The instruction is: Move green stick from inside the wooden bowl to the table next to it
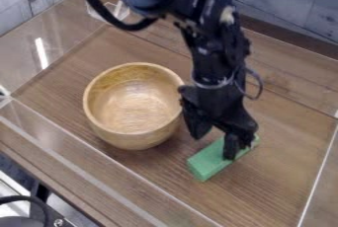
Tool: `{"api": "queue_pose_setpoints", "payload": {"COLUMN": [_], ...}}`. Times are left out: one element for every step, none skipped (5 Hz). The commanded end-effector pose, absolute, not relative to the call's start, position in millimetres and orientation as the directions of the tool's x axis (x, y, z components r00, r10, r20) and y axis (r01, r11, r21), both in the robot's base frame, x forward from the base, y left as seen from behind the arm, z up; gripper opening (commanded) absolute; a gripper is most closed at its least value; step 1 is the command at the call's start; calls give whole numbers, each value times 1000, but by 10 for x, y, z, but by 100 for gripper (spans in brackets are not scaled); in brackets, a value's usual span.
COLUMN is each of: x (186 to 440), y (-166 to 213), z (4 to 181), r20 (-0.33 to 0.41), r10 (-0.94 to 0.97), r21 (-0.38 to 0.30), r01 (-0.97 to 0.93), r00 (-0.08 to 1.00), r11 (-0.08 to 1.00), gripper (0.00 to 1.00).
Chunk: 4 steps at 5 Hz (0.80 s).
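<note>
The green stick (209,160) lies flat on the brown table (284,142), just right of the wooden bowl (133,104) and near the front edge. My gripper (219,140) hangs straight down right above the stick's far end, its black fingers (199,125) spread open and lifted off the block. Nothing is held between them. The bowl's inside shows only bare wood grain.
Clear transparent walls (66,157) run along the table's edges, close to the bowl at the front left. The black arm (199,24) reaches in from the top over the area behind the bowl.
</note>
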<state>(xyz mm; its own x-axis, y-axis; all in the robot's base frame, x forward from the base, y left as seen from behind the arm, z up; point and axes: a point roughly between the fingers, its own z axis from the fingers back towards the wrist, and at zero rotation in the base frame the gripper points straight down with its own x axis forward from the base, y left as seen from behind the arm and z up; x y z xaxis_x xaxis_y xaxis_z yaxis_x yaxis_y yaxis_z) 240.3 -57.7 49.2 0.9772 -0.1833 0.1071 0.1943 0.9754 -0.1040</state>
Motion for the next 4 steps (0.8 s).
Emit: {"api": "queue_pose_setpoints", "payload": {"x": [2563, 2609, 2720, 2844], "y": [-483, -376, -174, 73], "z": [857, 1124, 1282, 1395], "r20": [184, 212, 232, 249], "r10": [-130, -92, -27, 17], "r21": [-101, -104, -96, -86], "r01": [150, 116, 51, 4], "r00": [974, 973, 972, 968], "r11": [984, 988, 994, 996], "gripper": [100, 100, 100, 100]}}
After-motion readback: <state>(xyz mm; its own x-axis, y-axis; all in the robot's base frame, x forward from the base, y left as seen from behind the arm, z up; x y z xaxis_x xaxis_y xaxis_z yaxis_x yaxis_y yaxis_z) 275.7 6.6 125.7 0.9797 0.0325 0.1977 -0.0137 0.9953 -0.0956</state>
